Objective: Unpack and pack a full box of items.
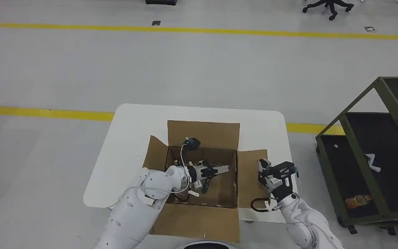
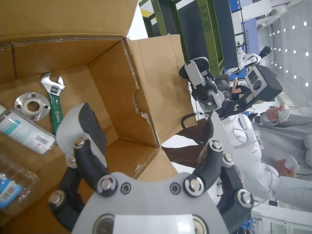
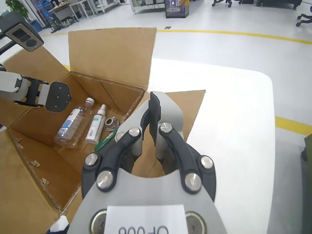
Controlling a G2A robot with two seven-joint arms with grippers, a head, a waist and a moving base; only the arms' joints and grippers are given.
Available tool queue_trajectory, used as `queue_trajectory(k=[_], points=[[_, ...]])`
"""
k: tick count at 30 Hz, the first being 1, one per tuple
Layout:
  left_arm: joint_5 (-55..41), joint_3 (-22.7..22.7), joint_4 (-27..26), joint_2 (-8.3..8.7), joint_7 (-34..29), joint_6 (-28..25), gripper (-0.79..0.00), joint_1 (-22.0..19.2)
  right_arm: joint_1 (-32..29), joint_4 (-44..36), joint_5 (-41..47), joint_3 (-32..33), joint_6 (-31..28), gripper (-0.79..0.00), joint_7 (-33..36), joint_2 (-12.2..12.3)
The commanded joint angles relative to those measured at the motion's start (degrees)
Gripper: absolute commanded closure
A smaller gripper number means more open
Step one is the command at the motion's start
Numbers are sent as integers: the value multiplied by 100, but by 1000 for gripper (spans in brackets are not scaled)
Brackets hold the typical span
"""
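The left hand [image 2: 148,120] is held released above the open cardboard box [image 1: 205,134], its black-padded fingers [image 2: 91,122] spread wide and grasping nothing. On the box floor beneath it lies a row of items. A clear plastic water bottle [image 3: 69,125] with a white cap rests on its side. Just beside it is a slim white spray bottle [image 3: 96,125], then a round steel flange [image 2: 31,105] with bolt holes. Touching the flange is an adjustable wrench [image 2: 54,105] with a green handle and a bright steel head.

The brown corrugated box stands at the middle of the white tabletop [image 1: 124,155], all four flaps folded outward, its torn corners showing frayed paper. At the box's 3 o'clock, the right hand [image 3: 152,113] hovers over the outer flap, clenched with its pads pressed together on nothing. Seen from there, the left hand [image 3: 57,99] sits above the box's open mouth, near the bottles.
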Motion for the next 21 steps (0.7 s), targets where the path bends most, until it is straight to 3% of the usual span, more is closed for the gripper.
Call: queue_trajectory(k=[1,9,16,21], points=[[0,0,0,0,0,0,-785,0,-10,7,28,-5,16,0,-6,-3],[1158,120,-120,96,-406,500,-785,-26,-38,-34,49,13,31,-18,-24,-5],[2917,370,-382,204,-1597,1434,-785,-206,-52,-45,57,-14,4,-37,-31,-9],[3062,500,-366,190,-2151,1801,-785,-261,-64,-60,54,-15,-11,-31,-45,-9]])
